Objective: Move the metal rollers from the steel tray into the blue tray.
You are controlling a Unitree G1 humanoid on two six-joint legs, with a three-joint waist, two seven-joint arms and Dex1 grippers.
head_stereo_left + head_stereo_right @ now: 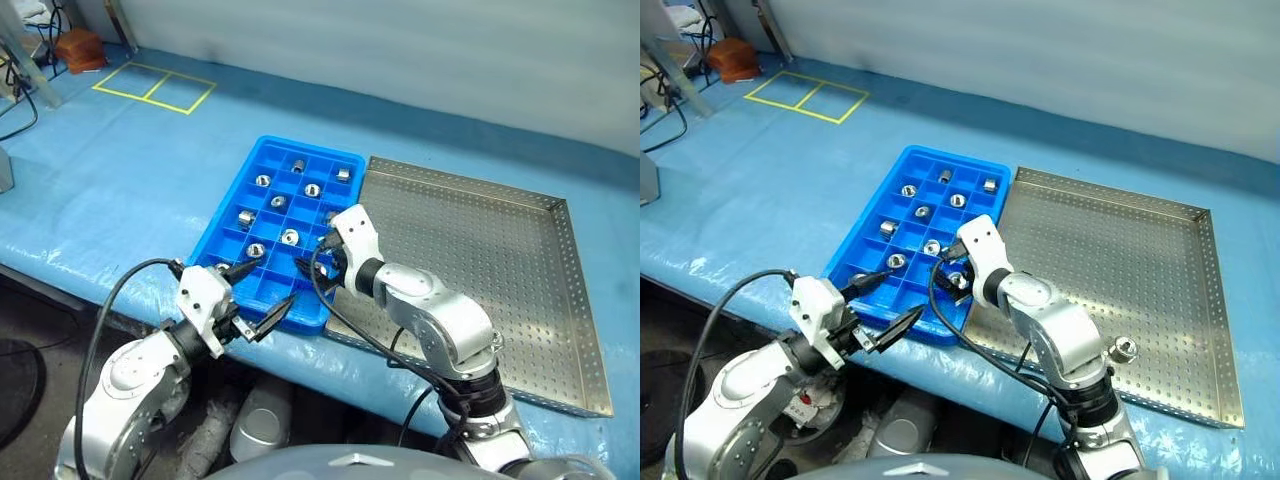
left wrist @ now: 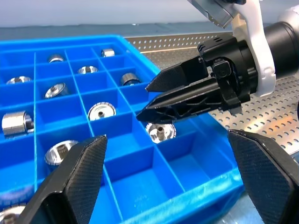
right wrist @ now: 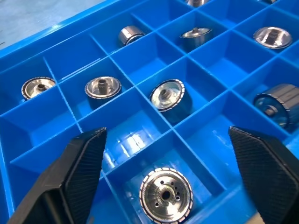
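The blue tray (image 1: pixel 232 203) lies on the table with several metal rollers (image 1: pixel 290 237) standing in its square compartments. To its right sits the steel tray (image 1: pixel 480 260), its perforated floor in plain sight. My right gripper (image 3: pixel 167 130) hovers open over the blue tray's near right corner, and one roller (image 3: pixel 166 193) lies in the compartment just below its fingers. That same roller (image 2: pixel 160 130) sits under the right gripper's fingers (image 2: pixel 180 95) in the left wrist view. My left gripper (image 1: pixel 272 282) is open with nothing in it, at the blue tray's front edge.
A blue sheet (image 1: pixel 120 180) covers the table, and its front edge runs just below both trays. Yellow tape squares (image 1: pixel 155 87) mark the far left. A brown object (image 1: pixel 80 48) and cables (image 1: pixel 20 95) lie at the back left corner.
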